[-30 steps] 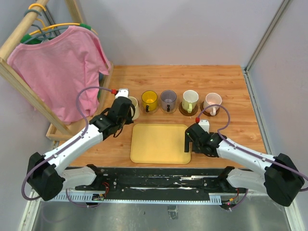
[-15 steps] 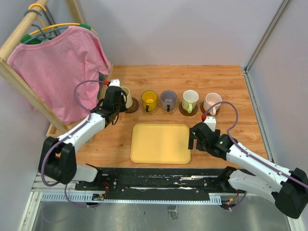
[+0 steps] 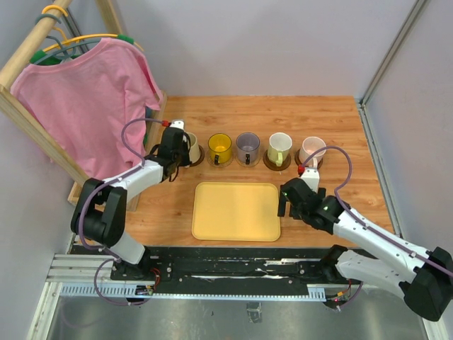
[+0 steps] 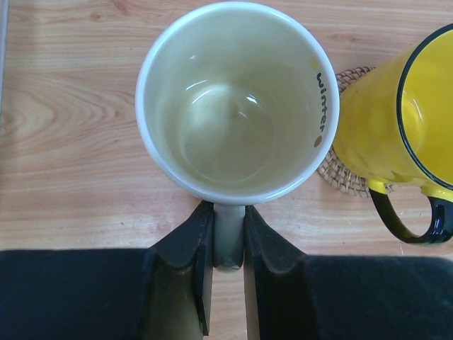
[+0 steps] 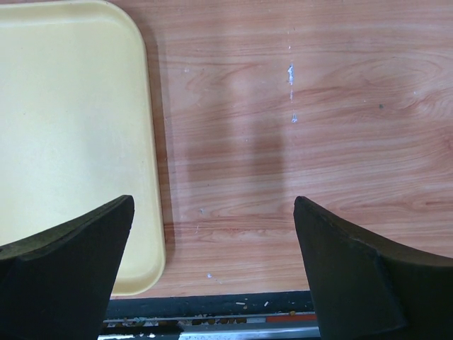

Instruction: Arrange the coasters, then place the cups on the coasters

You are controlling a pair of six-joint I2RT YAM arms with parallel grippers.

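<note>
A row of cups stands at the back of the table: a yellow cup (image 3: 220,147), a purple-grey cup (image 3: 248,147), a white cup (image 3: 279,148) and a pale pink cup (image 3: 312,150), each on its own coaster. My left gripper (image 3: 173,146) is shut on the handle (image 4: 228,237) of the cream cup (image 4: 237,106). That cup is over a dark brown coaster (image 3: 198,155) at the row's left end; I cannot tell whether it rests on it. A tan woven coaster (image 4: 340,170) shows under the yellow cup (image 4: 396,120). My right gripper (image 3: 283,204) hangs open and empty beside the tray's right edge.
A yellow rectangular tray (image 3: 236,210) lies at the front middle, and its edge (image 5: 71,142) shows in the right wrist view. A wooden rack with a pink shirt (image 3: 85,106) stands at the left, close to my left arm. The table's near edge (image 5: 233,304) lies just below my right gripper.
My left arm has carried the cream cup back and down, over the dark coaster at the row's left end. My right arm shifted only slightly and stayed open.
</note>
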